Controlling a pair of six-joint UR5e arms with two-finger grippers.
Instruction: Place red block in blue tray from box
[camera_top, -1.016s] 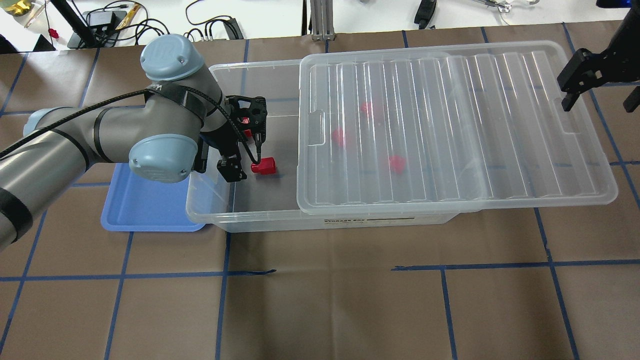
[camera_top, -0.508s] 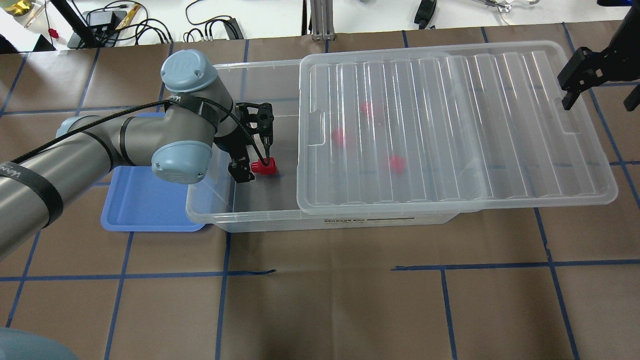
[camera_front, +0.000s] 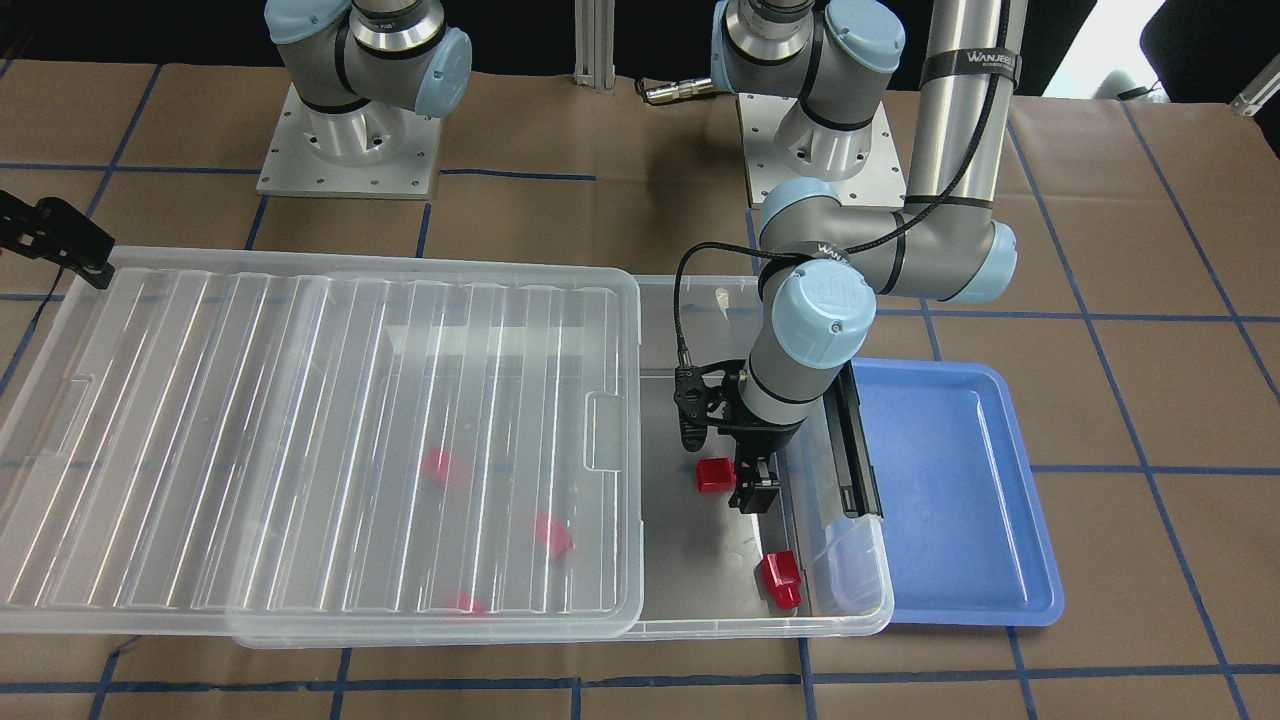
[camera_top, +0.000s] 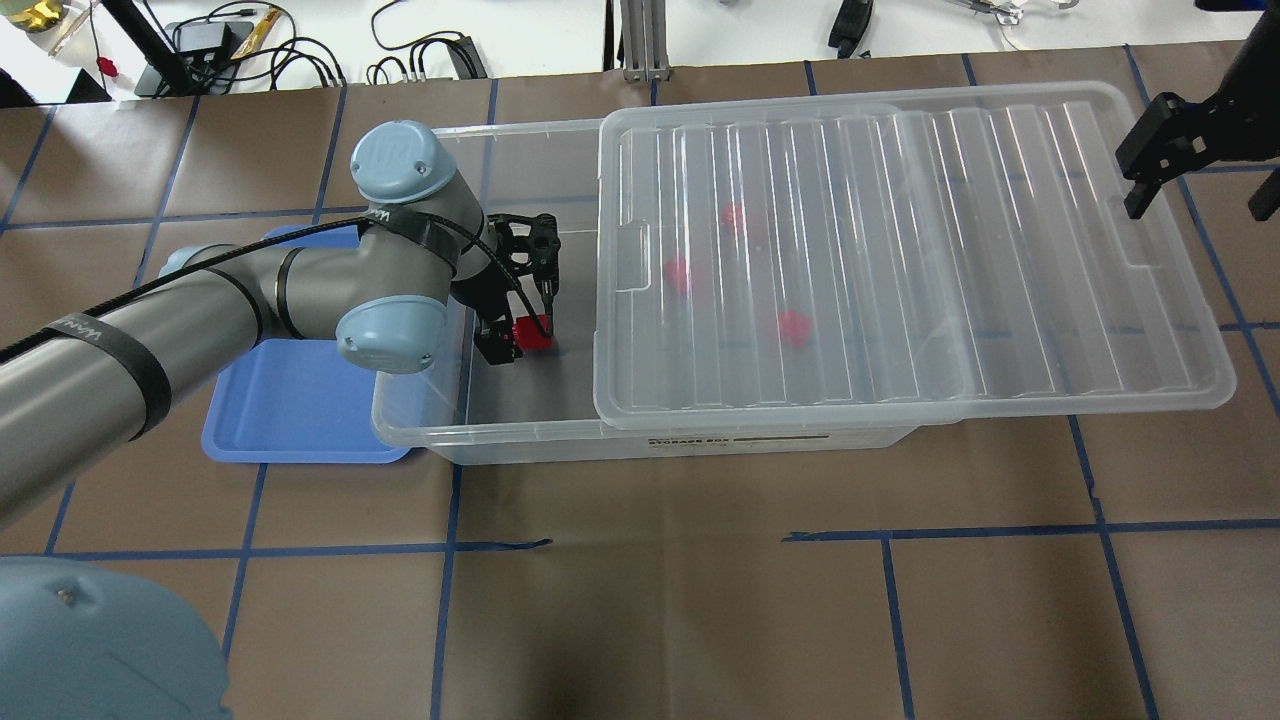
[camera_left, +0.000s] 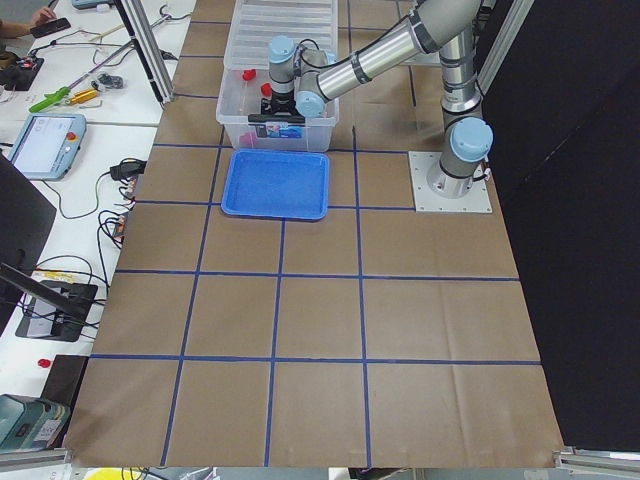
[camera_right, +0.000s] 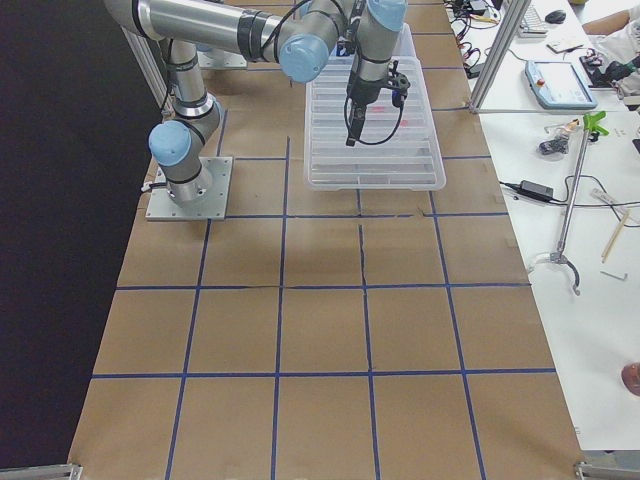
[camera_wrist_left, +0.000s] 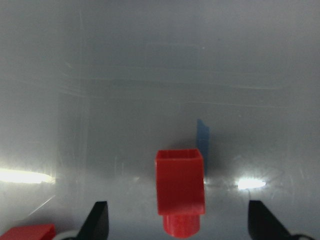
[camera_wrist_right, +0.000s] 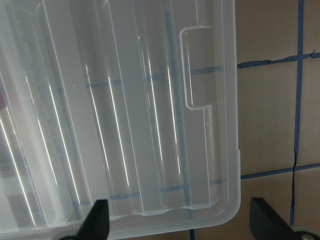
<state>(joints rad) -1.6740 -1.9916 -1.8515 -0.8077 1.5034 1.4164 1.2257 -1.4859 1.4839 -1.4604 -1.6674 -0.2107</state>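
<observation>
The left gripper (camera_wrist_left: 178, 224) hung inside the uncovered end of the box (camera_top: 480, 436), its jaws spread wide and holding nothing, one fingertip on either side of the red block (camera_top: 533, 333) and neither touching it. That block lay on the box floor, about centred between the fingers, with its narrower stub pointing away from the wrist camera. The step in hand looked to be the grasp itself. To do it well, the pads probably needed to come down alongside the boxy body rather than the round stub, then close squarely across its flat sides so the glossy plastic would not twist or squirt out. A second red block (camera_front: 780, 578) lay near the end wall, and the lid (camera_top: 900, 250) edge was close on the other side, so there was little room for a sideways correction — a straight descent seemed safest. Once gripped, the block would need a clean vertical lift above the rim and the black latch strip (camera_front: 858, 450) before crossing to the blue tray (camera_top: 290, 400), which sat just beside that end of the box. The right gripper (camera_wrist_right: 179, 225) hovered open and empty over the lid's far corner — well out of the way.
</observation>
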